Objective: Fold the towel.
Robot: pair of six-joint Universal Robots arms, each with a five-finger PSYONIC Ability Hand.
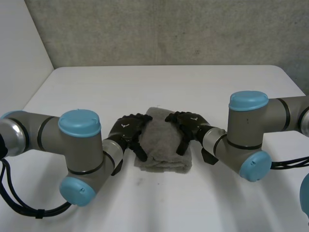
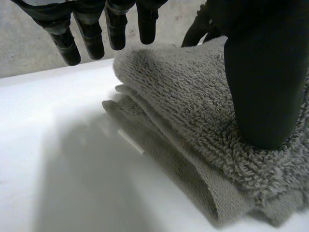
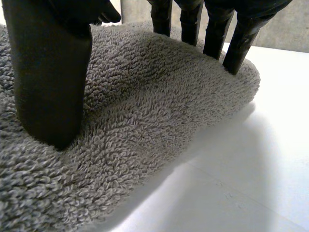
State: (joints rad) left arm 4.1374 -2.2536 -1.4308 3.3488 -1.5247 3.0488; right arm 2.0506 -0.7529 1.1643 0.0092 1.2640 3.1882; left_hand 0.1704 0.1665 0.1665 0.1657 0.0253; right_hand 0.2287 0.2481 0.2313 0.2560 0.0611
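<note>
A grey terry towel (image 1: 161, 140) lies folded into a small thick bundle in the middle of the white table (image 1: 159, 87). My left hand (image 1: 129, 129) rests on the towel's left edge, open, with its thumb (image 2: 263, 96) pressing down on the top layer and its fingers (image 2: 91, 34) straight above the towel (image 2: 193, 106). My right hand (image 1: 187, 126) rests on the right edge, open. Its thumb (image 3: 50, 82) presses into the pile and its straight fingers (image 3: 212, 34) touch the towel's (image 3: 154, 111) rounded fold.
The table's far edge meets a grey wall (image 1: 169, 29). Both arms' wrist joints, with light-blue caps (image 1: 79, 122) (image 1: 247, 100), lie low on either side of the towel. Bare table lies beyond and in front of the towel.
</note>
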